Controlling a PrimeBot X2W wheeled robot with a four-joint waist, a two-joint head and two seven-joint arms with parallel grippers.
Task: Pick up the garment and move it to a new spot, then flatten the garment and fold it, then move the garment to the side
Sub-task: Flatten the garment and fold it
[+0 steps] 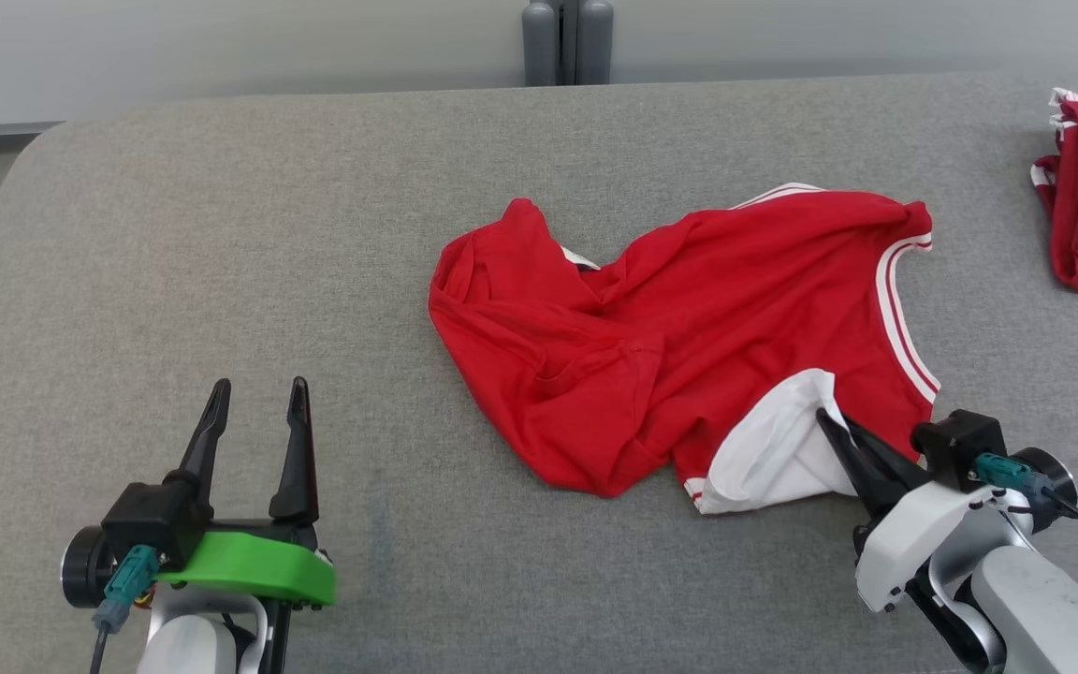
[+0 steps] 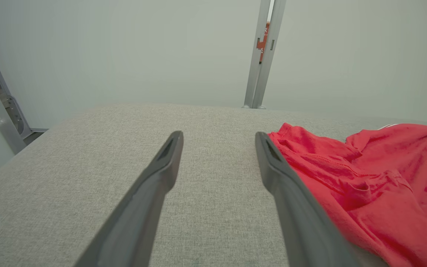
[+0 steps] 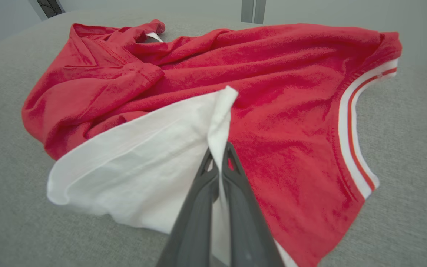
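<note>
Grey fabric tabletop (image 1: 221,234) before a pale wall (image 1: 221,47), crumpled red garment (image 1: 689,318) right of centre, right hand (image 1: 827,419) pinching its white flap (image 1: 773,459) toward the near edge, left hand (image 1: 258,388) spread by the near-left corner.

Head view: high above the grey desk (image 1: 221,234), looking forward and down across its width to the far wall.
Left wrist view: low over the desk, facing the wall along the jaws of the left gripper (image 2: 219,135).
Right wrist view: nearest of the three, tipped down along the jaws of the right gripper (image 3: 219,150).
Shared: all three take in the garment (image 1: 689,328), the desk and the upright post (image 1: 567,42) beyond.
</note>
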